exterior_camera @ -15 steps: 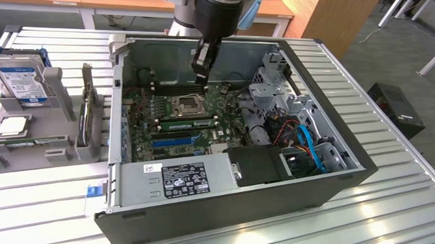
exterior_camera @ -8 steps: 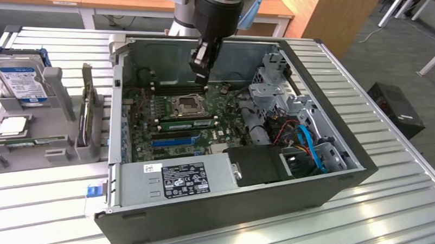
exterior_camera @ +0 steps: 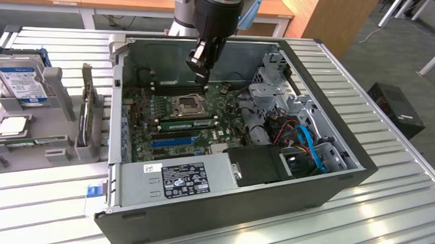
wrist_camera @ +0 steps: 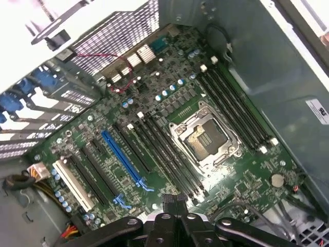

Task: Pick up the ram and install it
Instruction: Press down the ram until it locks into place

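A ribbed metal worktop (exterior_camera: 388, 215) carries an open computer case (exterior_camera: 236, 209) lying on its side. At the exterior view's left, just beside the case, a grey holder tray (exterior_camera: 28, 142) rests on it.

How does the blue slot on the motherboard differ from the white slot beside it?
Colour: the blue slot is bright blue, the white slot is cream white. Length: the blue slot looks somewhat longer than the white slot. Place: the blue slot lies nearer the processor socket, while the white slot lies farther out, with black slots between the two. Both sit on the green motherboard, run parallel, and hold no card.
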Available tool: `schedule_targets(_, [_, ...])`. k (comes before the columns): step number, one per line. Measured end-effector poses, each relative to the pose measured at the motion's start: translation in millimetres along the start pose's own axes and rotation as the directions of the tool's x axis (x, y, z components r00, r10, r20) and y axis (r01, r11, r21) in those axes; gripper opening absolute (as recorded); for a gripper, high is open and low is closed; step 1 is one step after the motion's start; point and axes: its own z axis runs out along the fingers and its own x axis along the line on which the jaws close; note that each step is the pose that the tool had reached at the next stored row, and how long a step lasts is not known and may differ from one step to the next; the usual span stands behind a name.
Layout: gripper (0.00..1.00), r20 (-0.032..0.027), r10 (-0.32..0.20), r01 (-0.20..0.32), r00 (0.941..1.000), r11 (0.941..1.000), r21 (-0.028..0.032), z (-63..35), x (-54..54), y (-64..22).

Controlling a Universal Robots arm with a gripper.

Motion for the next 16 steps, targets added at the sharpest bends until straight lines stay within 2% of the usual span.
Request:
schedule_targets(8, [0.1, 0.0039, 0.094, -0.094, 0.9956, 0.9956, -0.0003, 0.1, 0.0, 0.0])
schedule_targets(12, [0.1, 0.0057, 0.14, -0.14, 0.9902, 0.9902, -0.0006, 0.2, 0.0, 0.0])
schedule_targets(16, [0.1, 0.0078, 0.189, -0.189, 0.9819, 0.9819, -0.001, 0.2, 0.0, 0.0])
